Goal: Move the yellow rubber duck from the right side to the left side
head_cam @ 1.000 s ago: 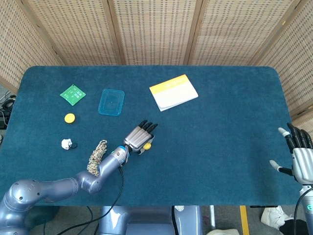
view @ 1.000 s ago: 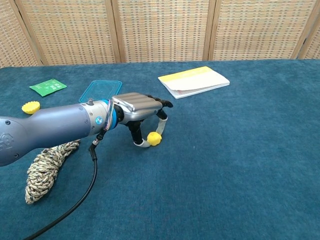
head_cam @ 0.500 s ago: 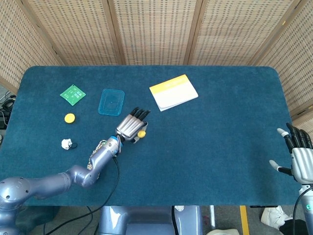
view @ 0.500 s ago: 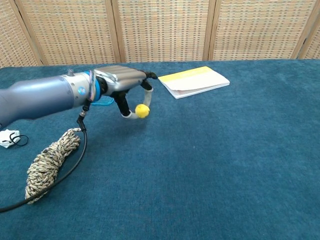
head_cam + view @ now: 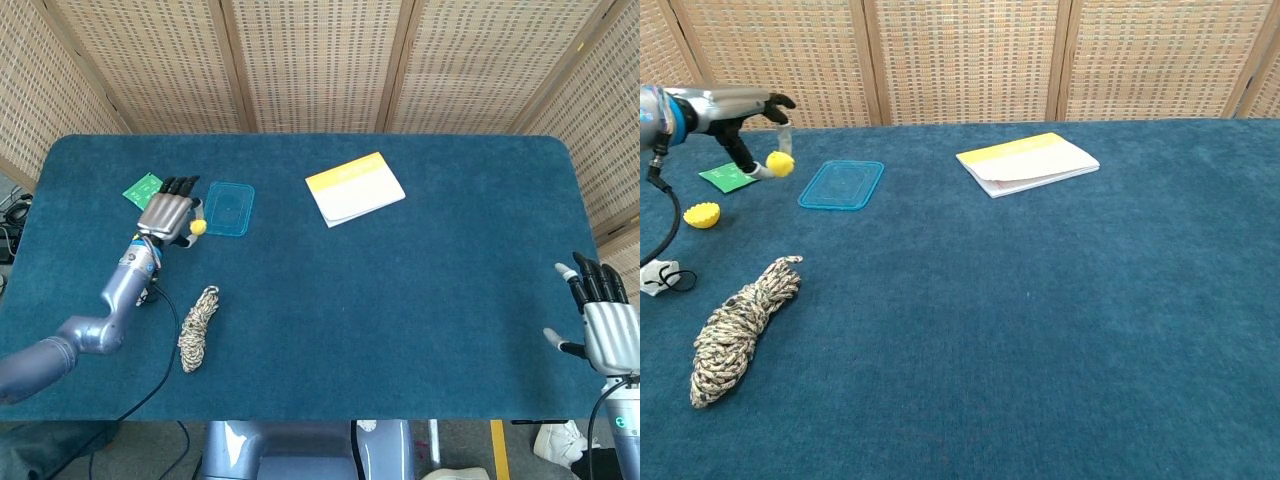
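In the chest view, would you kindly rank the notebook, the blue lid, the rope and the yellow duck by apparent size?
1. Notebook and rope: similar; the rope lies nearer the camera, so unsure.
2. Blue lid.
3. Yellow duck.

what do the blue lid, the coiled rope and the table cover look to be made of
Blue lid: likely clear tinted plastic, since the cloth shows through it and its rim is moulded. Coiled rope: braided fibre, matte, with speckled tan and dark strands. Table cover: seemingly short-pile fabric or felt, teal, with a fuzzy, non-reflective texture.
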`<state>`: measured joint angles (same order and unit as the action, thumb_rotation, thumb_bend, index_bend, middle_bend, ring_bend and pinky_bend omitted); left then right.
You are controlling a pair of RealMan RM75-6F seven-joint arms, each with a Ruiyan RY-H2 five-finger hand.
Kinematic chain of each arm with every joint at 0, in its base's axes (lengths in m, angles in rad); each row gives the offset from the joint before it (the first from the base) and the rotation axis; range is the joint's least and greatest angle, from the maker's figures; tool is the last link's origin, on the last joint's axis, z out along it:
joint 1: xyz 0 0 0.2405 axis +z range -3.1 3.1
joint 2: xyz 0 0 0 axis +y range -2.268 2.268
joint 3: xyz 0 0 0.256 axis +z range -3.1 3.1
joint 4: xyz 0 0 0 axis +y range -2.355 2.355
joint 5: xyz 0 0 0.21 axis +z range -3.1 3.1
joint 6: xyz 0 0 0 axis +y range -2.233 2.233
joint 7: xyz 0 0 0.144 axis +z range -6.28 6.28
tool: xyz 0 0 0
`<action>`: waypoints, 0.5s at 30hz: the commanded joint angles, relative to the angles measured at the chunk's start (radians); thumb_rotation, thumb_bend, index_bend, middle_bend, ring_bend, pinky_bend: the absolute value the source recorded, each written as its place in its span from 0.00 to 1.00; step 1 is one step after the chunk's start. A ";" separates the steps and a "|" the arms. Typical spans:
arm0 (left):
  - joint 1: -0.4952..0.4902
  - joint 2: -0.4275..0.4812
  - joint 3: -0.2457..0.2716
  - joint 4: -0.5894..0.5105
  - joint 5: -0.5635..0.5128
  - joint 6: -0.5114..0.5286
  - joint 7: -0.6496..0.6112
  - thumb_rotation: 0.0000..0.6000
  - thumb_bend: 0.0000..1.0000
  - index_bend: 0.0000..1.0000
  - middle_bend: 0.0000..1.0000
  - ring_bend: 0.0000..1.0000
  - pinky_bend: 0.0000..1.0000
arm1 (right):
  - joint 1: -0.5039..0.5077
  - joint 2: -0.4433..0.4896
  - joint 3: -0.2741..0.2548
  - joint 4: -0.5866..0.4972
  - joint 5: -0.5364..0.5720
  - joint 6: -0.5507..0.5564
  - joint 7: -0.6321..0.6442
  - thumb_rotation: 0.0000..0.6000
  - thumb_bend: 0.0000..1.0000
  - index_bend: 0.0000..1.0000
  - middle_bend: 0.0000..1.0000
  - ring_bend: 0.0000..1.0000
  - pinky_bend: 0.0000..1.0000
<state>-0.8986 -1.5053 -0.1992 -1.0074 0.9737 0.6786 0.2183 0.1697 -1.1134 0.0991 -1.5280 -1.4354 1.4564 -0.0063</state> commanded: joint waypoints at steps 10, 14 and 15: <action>0.070 -0.027 0.040 0.238 0.099 -0.112 -0.239 1.00 0.33 0.57 0.00 0.00 0.00 | -0.005 -0.016 -0.016 -0.059 -0.014 -0.001 -0.167 1.00 0.00 0.00 0.00 0.00 0.00; 0.075 -0.049 0.054 0.303 0.148 -0.129 -0.295 1.00 0.33 0.57 0.00 0.00 0.00 | -0.007 -0.023 -0.013 -0.063 -0.009 0.000 -0.184 1.00 0.00 0.00 0.00 0.00 0.00; 0.077 -0.053 0.056 0.315 0.156 -0.134 -0.309 1.00 0.33 0.57 0.00 0.00 0.00 | -0.007 -0.024 -0.012 -0.063 -0.009 0.000 -0.186 1.00 0.00 0.00 0.00 0.00 0.00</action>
<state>-0.8274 -1.5463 -0.1511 -0.7119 1.1131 0.5571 -0.0694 0.1627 -1.1365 0.0867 -1.5910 -1.4446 1.4564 -0.1920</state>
